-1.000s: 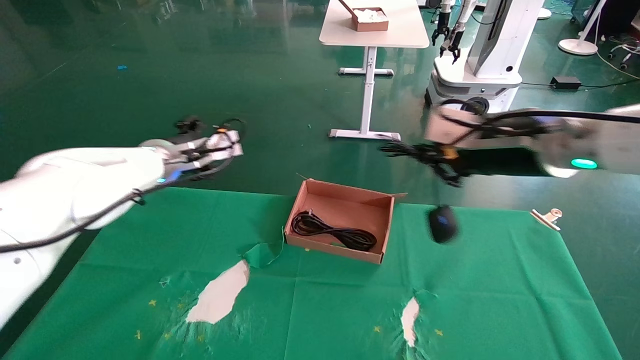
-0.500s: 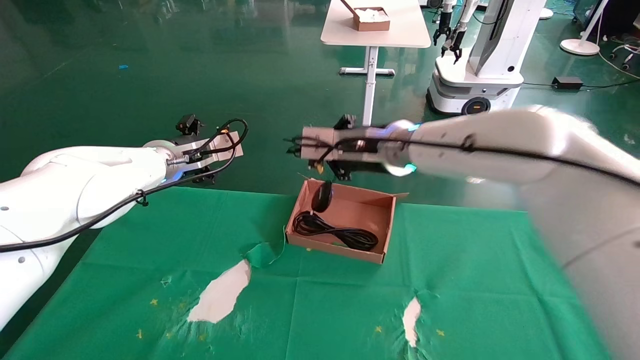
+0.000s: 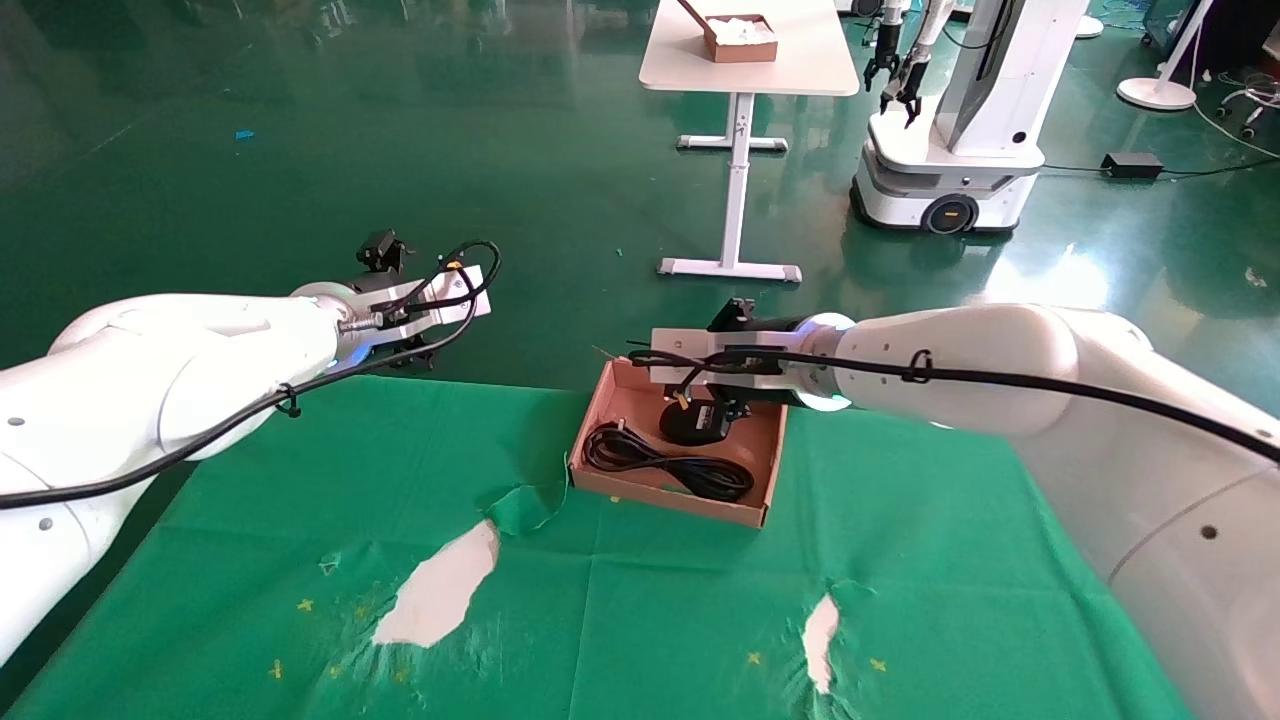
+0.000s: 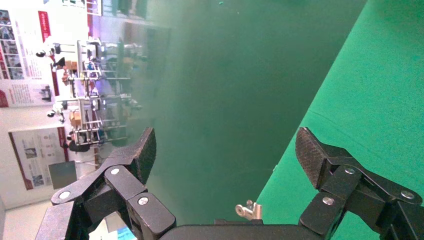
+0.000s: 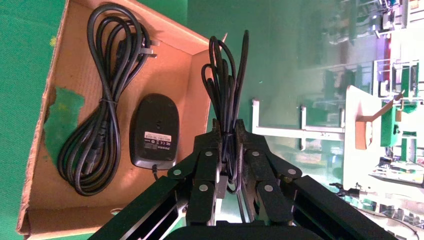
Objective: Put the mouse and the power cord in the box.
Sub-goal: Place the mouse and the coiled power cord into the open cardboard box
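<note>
Two things lie inside the box [image 3: 672,492] near the middle of the head view: the power cord [image 3: 667,462], coiled in long loops along its near side, and the mouse [image 3: 692,424] just behind it, close to the far wall. From the right wrist view the mouse [image 5: 154,131] shows flipped over, pale label up, beside the power cord [image 5: 102,105] on the cardboard floor of the box [image 5: 45,210], a detail the head view also shows beside the gripper. Reaching in from the right of the frame, the right gripper [image 3: 690,385] hangs over the far side of the box; its fingers [image 5: 208,165] are pressed together on a folded bunch of the thin mouse cable [image 5: 227,85]. At centre left, the left gripper [image 3: 455,290] hovers off the table's far edge above the floor, and its wrist view shows the fingers [image 4: 311,155] spread wide with nothing between them.
</note>
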`<state>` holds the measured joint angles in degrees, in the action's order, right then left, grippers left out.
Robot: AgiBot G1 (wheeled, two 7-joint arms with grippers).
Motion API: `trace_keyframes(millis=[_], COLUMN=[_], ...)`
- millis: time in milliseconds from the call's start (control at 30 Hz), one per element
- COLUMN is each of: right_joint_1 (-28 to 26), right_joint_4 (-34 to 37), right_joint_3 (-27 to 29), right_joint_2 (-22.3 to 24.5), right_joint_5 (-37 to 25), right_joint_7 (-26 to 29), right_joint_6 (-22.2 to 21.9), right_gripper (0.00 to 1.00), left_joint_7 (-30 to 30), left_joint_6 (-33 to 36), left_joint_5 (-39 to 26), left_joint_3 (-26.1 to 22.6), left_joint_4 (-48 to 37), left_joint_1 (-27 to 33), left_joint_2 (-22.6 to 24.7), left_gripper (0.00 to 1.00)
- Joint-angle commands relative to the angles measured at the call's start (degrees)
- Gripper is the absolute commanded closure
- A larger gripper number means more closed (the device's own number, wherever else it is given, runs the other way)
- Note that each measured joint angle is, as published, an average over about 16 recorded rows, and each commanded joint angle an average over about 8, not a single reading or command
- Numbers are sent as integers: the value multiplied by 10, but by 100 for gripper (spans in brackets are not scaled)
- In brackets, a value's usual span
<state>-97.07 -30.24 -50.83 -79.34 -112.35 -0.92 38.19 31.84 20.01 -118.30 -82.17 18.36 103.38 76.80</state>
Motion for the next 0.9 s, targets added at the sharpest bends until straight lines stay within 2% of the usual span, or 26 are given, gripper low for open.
trace_keyframes(millis=[33, 533, 900], right_joint_1=[0, 5, 60], right_joint_4=[0, -15, -81], right_joint_3=[-1, 13, 66], right_joint_2=[1, 11, 79], right_joint_5=[1, 11, 121], right_joint_7=[1, 5, 22], right_joint_6=[0, 16, 88], right_gripper=[0, 0, 0], left_joint_7=[0, -1, 5], left_joint_6=[0, 0, 2], left_joint_5=[0, 1, -2], left_joint_3=[0, 1, -1], left_joint_4=[0, 4, 14], left_joint_1=[0, -1, -1], left_joint_2=[0, -2, -8], left_gripper=[0, 0, 0])
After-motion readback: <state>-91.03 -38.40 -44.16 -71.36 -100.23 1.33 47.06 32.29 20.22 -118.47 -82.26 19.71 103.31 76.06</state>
